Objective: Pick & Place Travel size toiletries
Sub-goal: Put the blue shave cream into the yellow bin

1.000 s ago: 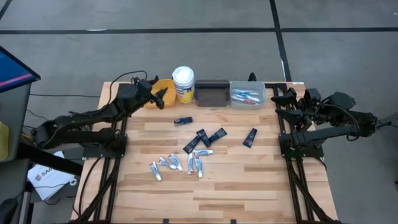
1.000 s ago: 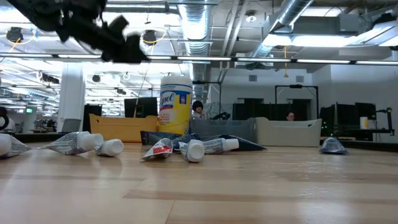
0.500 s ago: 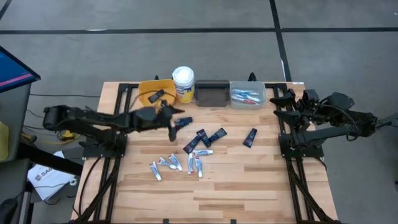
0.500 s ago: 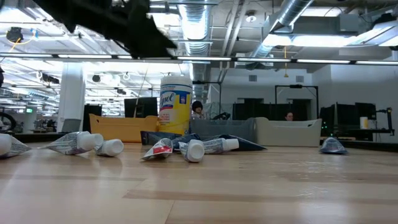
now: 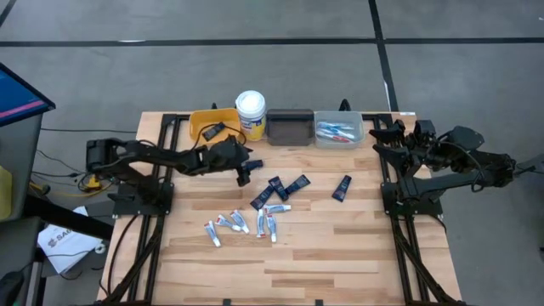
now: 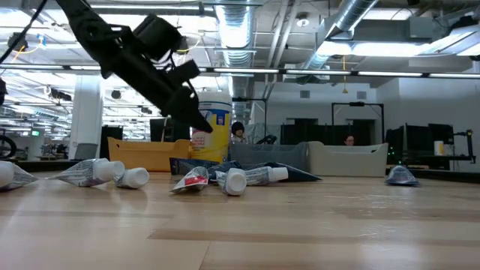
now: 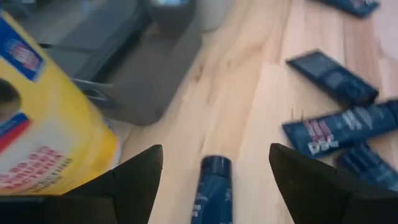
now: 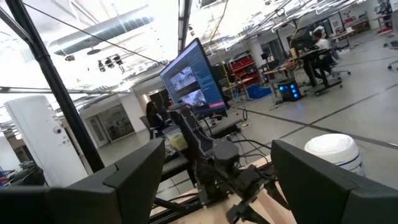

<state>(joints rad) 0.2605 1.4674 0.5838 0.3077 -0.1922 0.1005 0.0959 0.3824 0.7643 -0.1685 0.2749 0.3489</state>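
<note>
My left gripper (image 5: 244,172) is open and low over the table, just in front of the white-lidded yellow tub (image 5: 251,110). Its fingers are still above a dark navy mini tube (image 7: 211,186) that lies flat on the wood, and they touch nothing. More navy tubes (image 5: 285,185) lie to the right of it. Several small white tubes (image 5: 242,223) lie nearer the front edge. One navy tube (image 5: 216,130) lies in the yellow bin (image 5: 201,121). My right gripper (image 5: 387,140) waits open and empty at the table's right edge.
Along the far edge stand the yellow bin, the tub, a dark bin (image 5: 289,127) and a grey bin (image 5: 338,132) that holds white, blue and red items. A lone navy tube (image 5: 342,187) lies at the right. The front strip of the table is bare wood (image 5: 340,255).
My left gripper has left its place over the yellow bin. It has gone toward the table's right and near edges, then down toward the navy tube in front of the tub. A navy tube now shows in the yellow bin where the gripper had been.
</note>
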